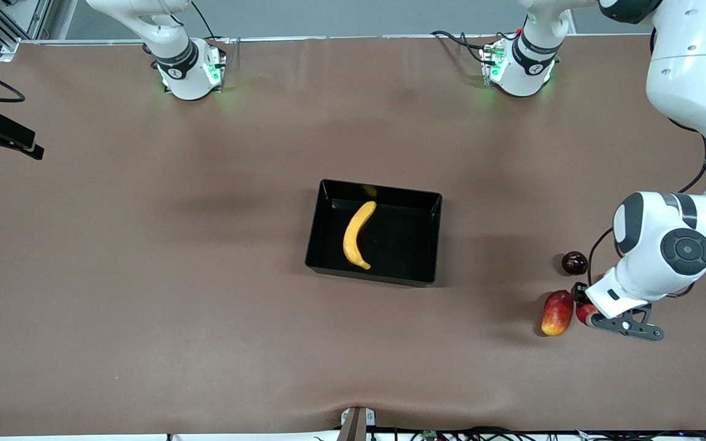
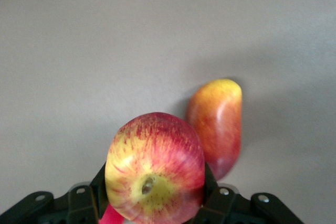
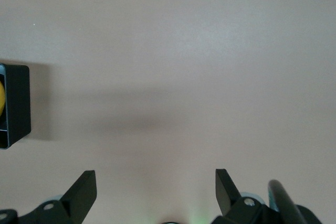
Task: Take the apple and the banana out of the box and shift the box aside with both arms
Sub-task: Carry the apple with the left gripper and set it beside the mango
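Observation:
The black box (image 1: 434,240) stands mid-table with the yellow banana (image 1: 358,234) lying in it. The red-yellow streaked apple (image 1: 585,313) is toward the left arm's end of the table, close beside the oblong mango (image 1: 557,313). My left gripper (image 1: 589,315) is shut on the apple, low over the table. In the left wrist view the apple (image 2: 155,169) fills the space between the black fingers (image 2: 214,186), stem dimple showing, with the mango (image 2: 218,124) just past it. My right gripper (image 3: 156,182) is open and empty, high over bare table. A corner of the box (image 3: 17,103) shows at that view's edge.
A dark red round fruit (image 1: 574,263) lies farther from the front camera than the mango, close to the left arm's wrist. My black right gripper (image 1: 3,136) juts in at the right arm's end. The brown table mat has slight wrinkles near its front edge (image 1: 353,407).

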Available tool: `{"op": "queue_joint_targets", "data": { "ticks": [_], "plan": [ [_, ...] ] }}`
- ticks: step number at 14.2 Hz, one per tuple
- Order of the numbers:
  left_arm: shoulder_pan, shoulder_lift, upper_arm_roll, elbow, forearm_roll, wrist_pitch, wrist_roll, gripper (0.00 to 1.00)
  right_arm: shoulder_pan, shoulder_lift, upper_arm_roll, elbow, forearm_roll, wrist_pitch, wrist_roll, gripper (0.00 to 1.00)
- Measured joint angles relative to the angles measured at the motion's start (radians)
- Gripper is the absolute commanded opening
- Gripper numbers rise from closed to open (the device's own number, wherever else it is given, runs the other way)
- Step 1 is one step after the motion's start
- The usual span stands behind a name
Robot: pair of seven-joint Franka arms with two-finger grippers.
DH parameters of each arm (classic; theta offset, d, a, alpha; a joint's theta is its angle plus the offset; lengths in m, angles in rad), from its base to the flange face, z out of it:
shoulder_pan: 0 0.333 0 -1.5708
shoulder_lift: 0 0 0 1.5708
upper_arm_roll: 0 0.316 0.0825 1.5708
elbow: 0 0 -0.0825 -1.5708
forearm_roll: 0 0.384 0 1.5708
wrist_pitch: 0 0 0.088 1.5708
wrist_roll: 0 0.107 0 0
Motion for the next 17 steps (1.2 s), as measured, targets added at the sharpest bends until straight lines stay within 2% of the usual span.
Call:
{"op": "queue_joint_targets", "data": {
  "ticks": [4,5,6,7,8,14,17],
  "plan": [
    [0.057,0.094,0.001,0.005,0.000,0.129,0.042,0.00,0.000,0.001,0.000,0.000,0.000,0.000,0.000,1.00],
    [0.064,0.113,0.001,0.006,0.000,0.142,0.042,0.11,0.000,0.001,0.000,0.000,0.000,0.000,0.000,1.00],
    [0.066,0.125,0.001,0.009,0.000,0.148,0.041,0.26,0.000,0.002,0.000,0.000,0.000,0.000,0.000,1.00],
    [0.065,0.131,0.000,0.012,0.000,0.148,0.041,0.61,0.000,0.002,0.000,0.000,0.000,0.000,0.000,1.00],
    [0.065,0.132,-0.001,0.014,0.000,0.148,0.041,1.00,0.000,0.002,0.000,0.000,0.000,0.000,0.000,1.00],
    [0.082,0.122,-0.010,0.040,0.000,0.145,0.042,1.00,0.000,0.003,-0.001,0.000,0.000,0.000,0.000,1.00],
    [0.083,0.072,-0.070,0.043,0.000,0.048,0.039,1.00,-0.001,0.003,-0.001,0.000,0.000,0.000,0.000,1.00]
  ]
}}
